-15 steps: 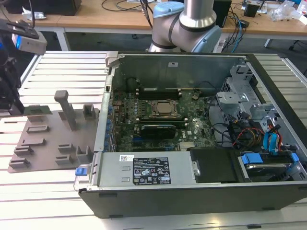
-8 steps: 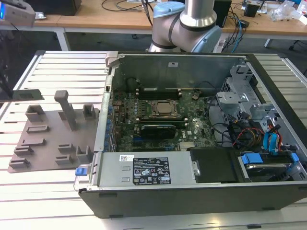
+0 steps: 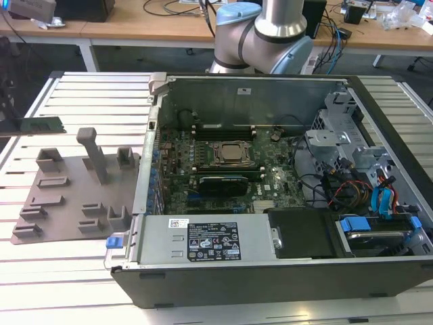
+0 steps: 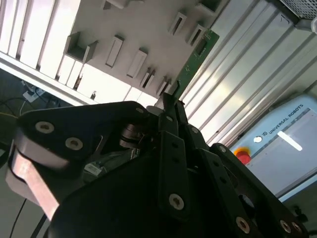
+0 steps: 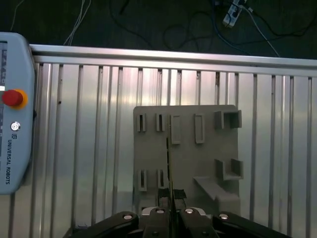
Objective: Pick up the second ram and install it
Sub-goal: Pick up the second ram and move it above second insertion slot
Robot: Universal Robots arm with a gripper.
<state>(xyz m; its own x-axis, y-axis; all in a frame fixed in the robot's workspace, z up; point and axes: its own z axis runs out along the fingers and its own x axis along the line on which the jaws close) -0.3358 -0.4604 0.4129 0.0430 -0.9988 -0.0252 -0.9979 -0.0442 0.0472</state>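
A claw (image 5: 171, 194) is pinched shut near the middle of the ram (image 5: 169, 158), a thin green circuit stick. In the first wrist view the ram shows edge-on, as a dark line running out from between the 2 fingertips. It hangs over a grey tray (image 5: 188, 163) moulded with slots and raised blocks. In the second wrist view the claw (image 4: 168, 101) grips the ram (image 4: 195, 57), whose flat green face and dark chips stretch away over the tray (image 4: 148, 29). In the exterior view the ram (image 3: 34, 126) lies level at 9 o'clock, off the far corner of the tray (image 3: 67, 196) and well apart from the open computer case (image 3: 270, 284). The case lies on its side on a slatted metal desk (image 3: 67, 88), with a square metal socket (image 3: 231, 154) near its middle. The arm (image 3: 270, 34) rises at 12 o'clock behind the case. A pale pendant (image 5: 15, 99) with a red button lies on the desk beside the tray.
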